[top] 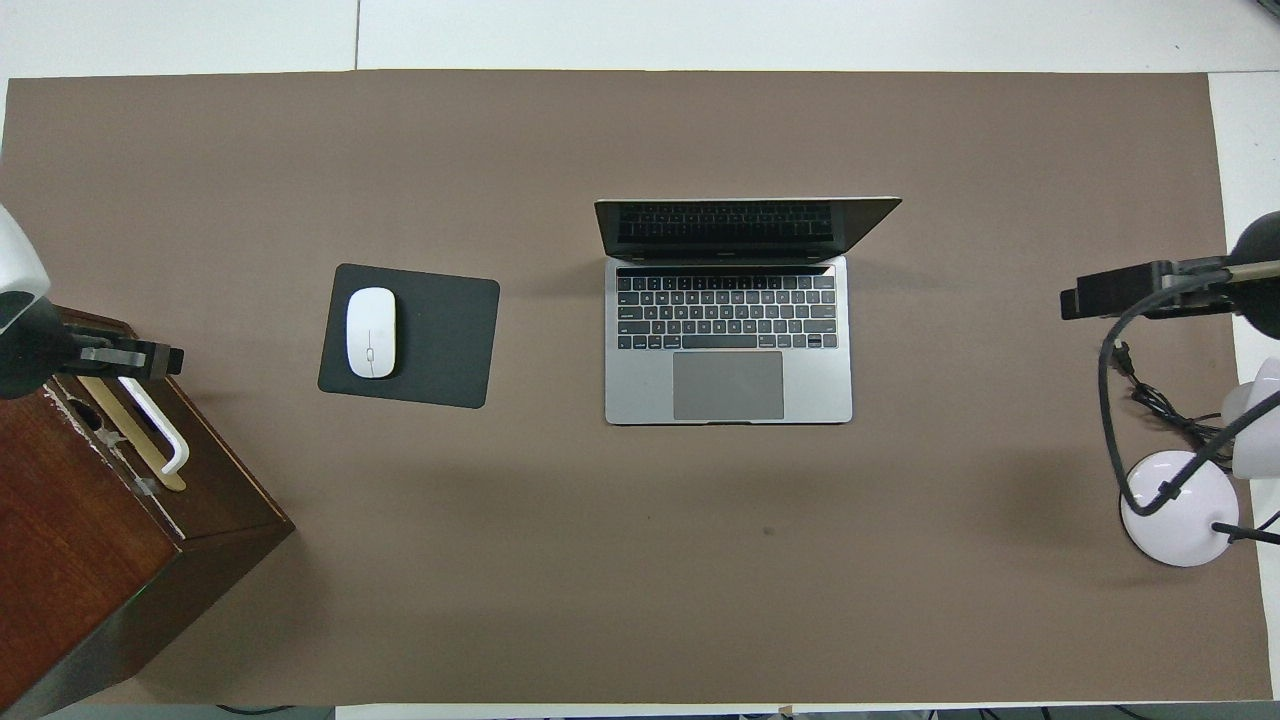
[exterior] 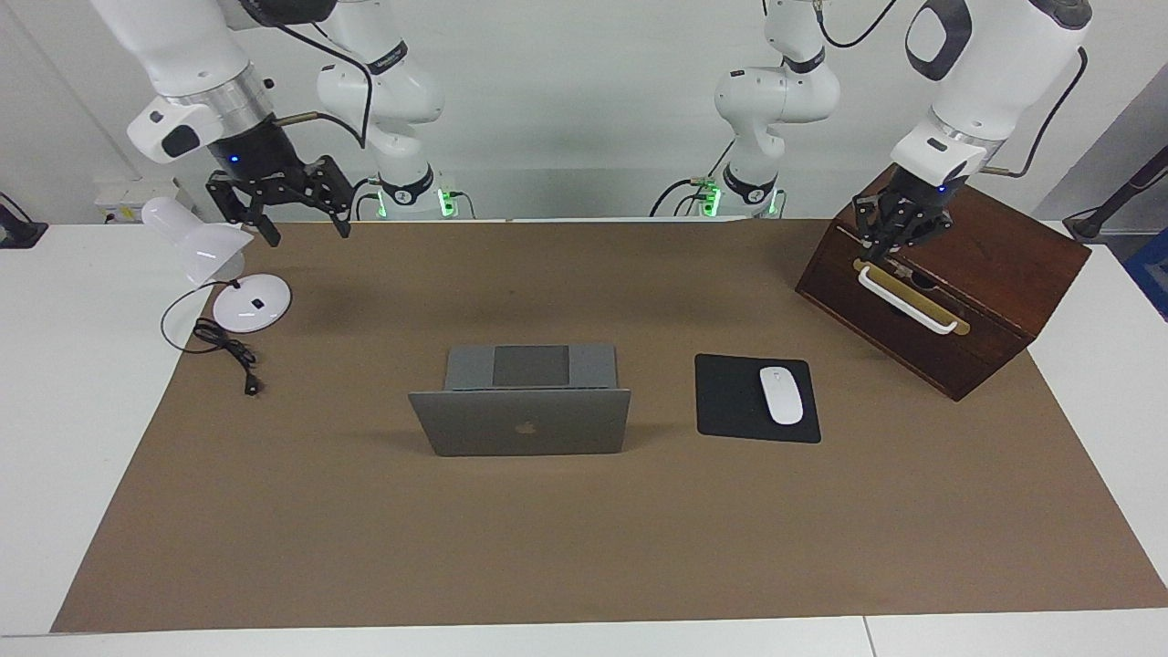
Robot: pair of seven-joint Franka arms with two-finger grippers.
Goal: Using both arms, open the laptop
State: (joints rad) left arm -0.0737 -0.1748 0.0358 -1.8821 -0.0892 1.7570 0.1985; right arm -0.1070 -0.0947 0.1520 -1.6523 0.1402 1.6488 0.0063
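The table is seen from a high camera set across from the robots, looking back at both arm bases, and from a second camera high above the robots' end, aimed steeply down. The brown mat (exterior: 584, 511) and open laptop (exterior: 521, 422) are shared by both views, turned half around.

arms (exterior: 785, 91): were white, dark grey patches | wrists: silver rings | cables: black | bases: glowed green (small lights)

Laptop (top: 728, 340) open mid-mat, mouse (top: 370, 332) on pad (top: 440, 340) beside it — wooden box (top: 90, 540), lamp (top: 1180, 505) at ends
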